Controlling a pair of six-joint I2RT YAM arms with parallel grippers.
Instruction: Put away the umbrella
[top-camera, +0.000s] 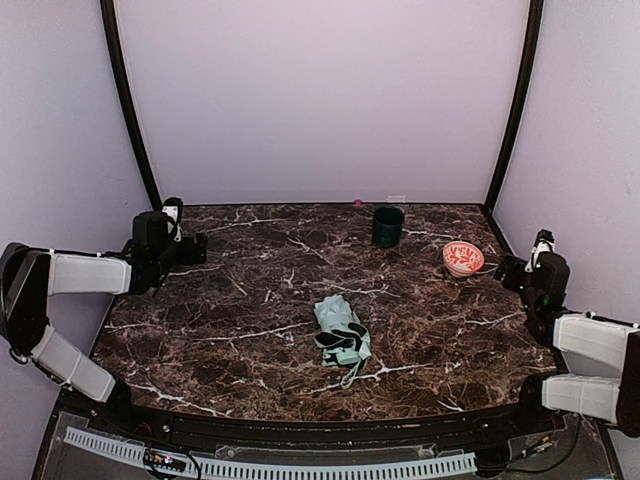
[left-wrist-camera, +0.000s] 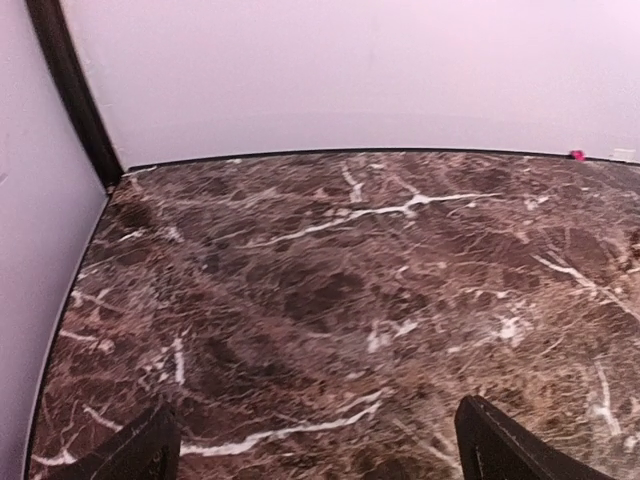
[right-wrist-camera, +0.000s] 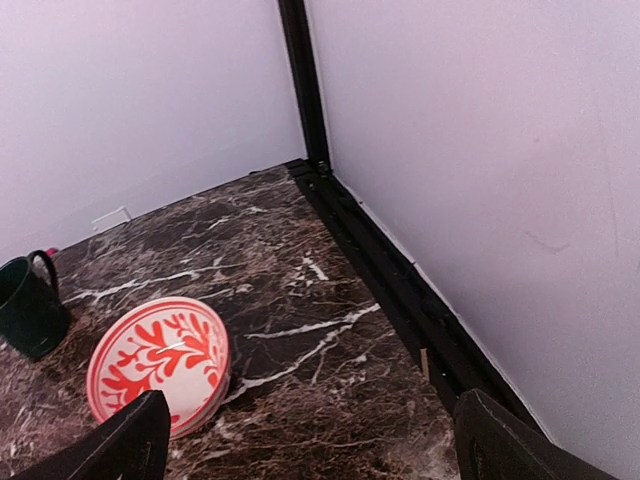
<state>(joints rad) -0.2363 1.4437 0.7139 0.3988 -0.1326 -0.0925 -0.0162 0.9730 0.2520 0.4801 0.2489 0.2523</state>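
Top external | umbrella (top-camera: 342, 335) lies folded small on the bench (top-camera: 200, 340), mid-near, nothing touching it | left gripper (left-wrist-camera: 315, 455) and right gripper (right-wrist-camera: 310, 440) both spread wide, empty, well apart from it | we judge folding done, nothing plainly left.

No writing, number, brand or sign can be read in any view. The red-and-white bowl (right-wrist-camera: 160, 360) carries only a branching leaf pattern, no letters. A small pale rectangle (right-wrist-camera: 112, 218) at the foot of the back wall could be a label, but it is too small to make out any print. The dark green cup (top-camera: 388, 226) shows a plain side.
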